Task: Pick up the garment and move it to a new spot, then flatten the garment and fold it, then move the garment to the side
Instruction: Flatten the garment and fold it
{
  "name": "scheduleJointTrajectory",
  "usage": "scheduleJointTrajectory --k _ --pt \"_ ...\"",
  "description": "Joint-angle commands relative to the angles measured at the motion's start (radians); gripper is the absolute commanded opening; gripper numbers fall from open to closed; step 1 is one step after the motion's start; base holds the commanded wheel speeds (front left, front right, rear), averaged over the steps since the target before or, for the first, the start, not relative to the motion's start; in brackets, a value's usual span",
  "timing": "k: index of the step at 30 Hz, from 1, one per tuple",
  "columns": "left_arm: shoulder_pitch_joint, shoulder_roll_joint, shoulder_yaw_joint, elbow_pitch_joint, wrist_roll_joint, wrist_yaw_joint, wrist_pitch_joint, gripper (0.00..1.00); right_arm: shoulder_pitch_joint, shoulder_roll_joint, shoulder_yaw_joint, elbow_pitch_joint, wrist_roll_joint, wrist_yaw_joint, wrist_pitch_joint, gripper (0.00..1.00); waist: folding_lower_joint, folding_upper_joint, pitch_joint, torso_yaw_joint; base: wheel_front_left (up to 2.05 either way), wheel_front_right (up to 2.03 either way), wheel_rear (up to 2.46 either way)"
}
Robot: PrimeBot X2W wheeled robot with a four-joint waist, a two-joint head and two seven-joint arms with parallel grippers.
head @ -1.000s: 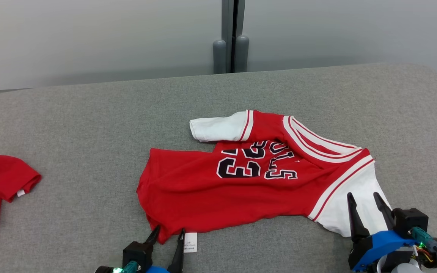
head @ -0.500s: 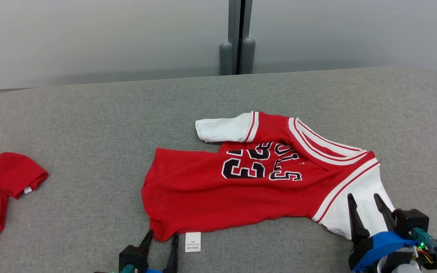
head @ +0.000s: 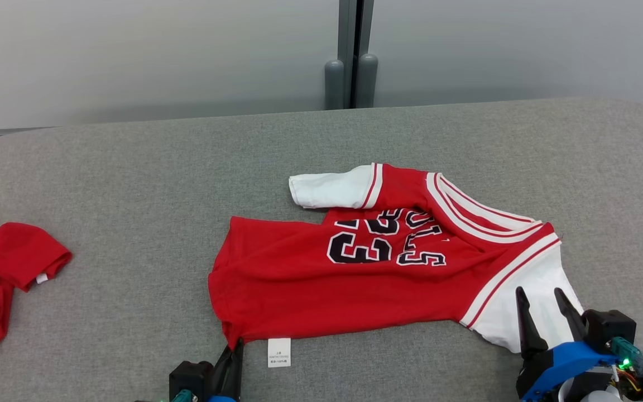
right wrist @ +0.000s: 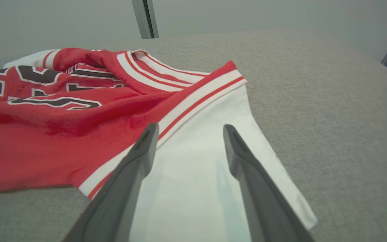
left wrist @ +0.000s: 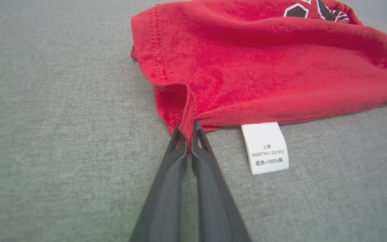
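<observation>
The garment point(head: 366, 273) is a small red jersey with white sleeves and black numbers, lying crumpled across the middle of the grey table. My left gripper point(head: 236, 347) is shut on the garment's near-left hem corner point(left wrist: 183, 126), the red cloth pinched between its fingertips. A white care label point(left wrist: 265, 148) lies just right of that grip. My right gripper point(head: 539, 298) stands open over the white sleeve point(right wrist: 200, 161) at the garment's near-right end, one finger on each side above the cloth.
Another red and white garment point(head: 3, 279) lies at the table's left edge. The grey cloth table point(head: 132, 184) reaches back to a pale wall with a grey post point(head: 349, 56). Its right edge curves off near my right arm.
My left gripper has closed on the hem corner, which it straddled open before. The head camera shifted a little. My right gripper stays open over the sleeve.
</observation>
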Motion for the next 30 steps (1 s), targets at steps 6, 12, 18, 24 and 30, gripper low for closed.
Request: scheduleJointTrajectory --k 6,12,18,24,30 --pt "0.004 0.000 0.005 -0.022 0.001 0.008 0.000 0.00 0.000 -0.002 -0.065 0.034 -0.016 0.000 -0.004 1.00 0.0000 -0.0001 0.003 0.002 0.00 0.00 0.00" --pt "0.007 0.000 0.002 -0.026 0.005 0.000 0.000 0.00 -0.008 -0.002 -0.163 0.096 -0.054 0.000 -0.004 1.00 0.0000 -0.0001 0.010 0.010 0.00 0.00 0.00" --pt "0.006 0.000 0.002 -0.023 0.007 -0.005 0.000 0.00 -0.026 -0.003 -0.251 0.157 -0.117 0.000 -0.004 1.00 0.0000 -0.0001 0.016 0.014 0.00 0.00 0.00" --pt "0.003 0.000 0.003 -0.028 0.004 -0.007 0.000 0.00 -0.038 0.000 -0.276 0.260 -0.141 0.000 0.003 0.96 0.0000 -0.0001 0.018 0.020 0.00 0.00 0.00" --pt "0.001 0.000 0.024 -0.067 -0.004 -0.008 0.000 0.00 -0.078 0.005 -0.155 0.256 -0.017 0.001 0.002 0.00 0.0000 -0.0001 0.011 0.016 0.00 0.00 0.00"
